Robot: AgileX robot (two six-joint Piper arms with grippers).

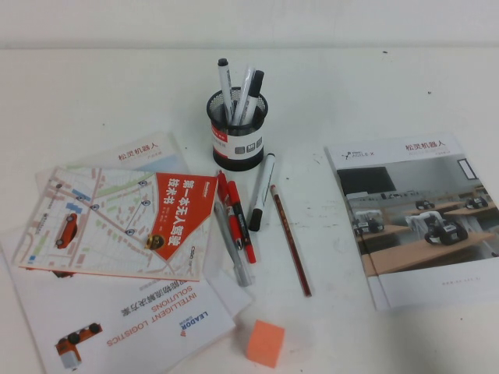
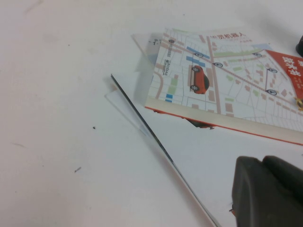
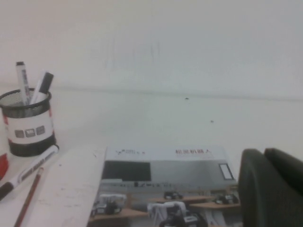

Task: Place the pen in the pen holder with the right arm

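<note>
While we cannot tell either gripper's state, we are judging the pen (image 1: 262, 192), lying ahead and left of the right gripper (image 3: 272, 189) beside the pen holder (image 1: 236, 127), light, stiff and slick, best pinched mid-barrel, the left gripper (image 2: 267, 194) hanging short of the map booklet (image 2: 222, 90).

Black wire-mesh pen holder (image 1: 236, 128), glossy paper booklet (image 1: 417, 214), smooth plastic pen (image 1: 263, 190), matt white table (image 1: 374, 93).

Neither arm visible in our high view. Left end effector (image 2: 267, 191): dark finger bodies at frame corner in our left wrist view, low over table. Right end effector (image 3: 272, 187): same, right wrist view.
</note>
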